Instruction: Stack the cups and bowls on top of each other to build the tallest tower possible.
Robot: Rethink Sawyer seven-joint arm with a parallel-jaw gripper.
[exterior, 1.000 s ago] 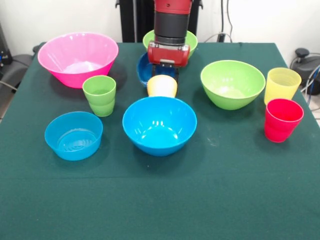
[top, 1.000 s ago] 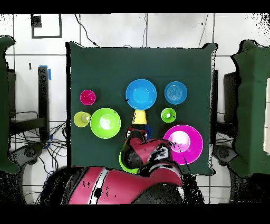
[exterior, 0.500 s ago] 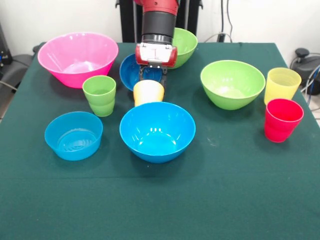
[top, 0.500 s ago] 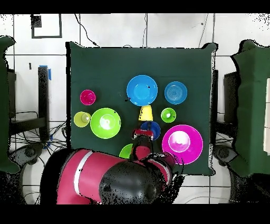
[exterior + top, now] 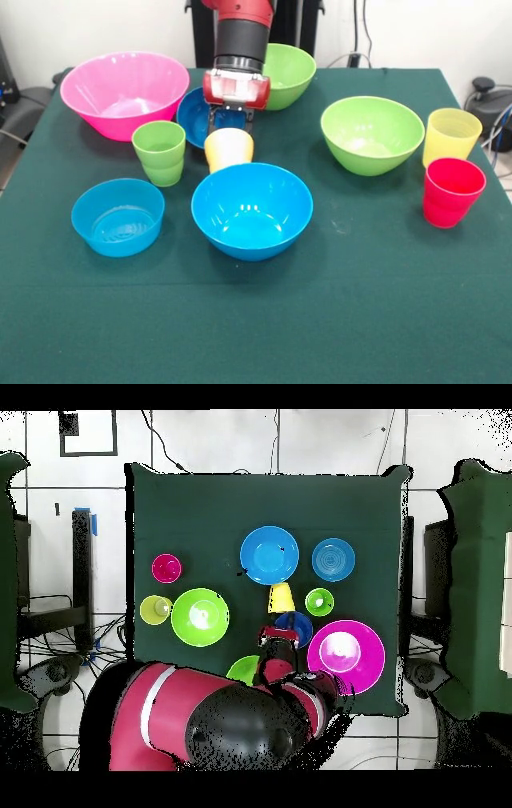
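My gripper (image 5: pixel 230 126) is open at the orange-yellow cup (image 5: pixel 229 149), which stands tilted just behind the medium bright blue bowl (image 5: pixel 252 210); the cup also shows in the overhead view (image 5: pixel 282 597). The small dark blue bowl (image 5: pixel 190 118) lies behind the gripper, to its left in the front view. The green cup (image 5: pixel 159 152) stands left of the orange-yellow cup. The pink bowl (image 5: pixel 124 92) is at the far left and the shallow light blue bowl (image 5: pixel 118 216) at the near left. One lime green bowl (image 5: pixel 288 74) sits behind the arm, another (image 5: pixel 372 134) at the right. The pale yellow cup (image 5: pixel 451 136) and red cup (image 5: pixel 452 192) stand at the far right.
All of it rests on a dark green cloth table (image 5: pixel 256 320). The arm's red and black body (image 5: pixel 230 724) covers the table's robot side in the overhead view. Cables and black stands lie off the table's sides.
The gripper has pushed the orange-yellow cup leftward in the front view, from in front of the back lime green bowl to in front of the small dark blue bowl. The bright blue bowl has shifted slightly.
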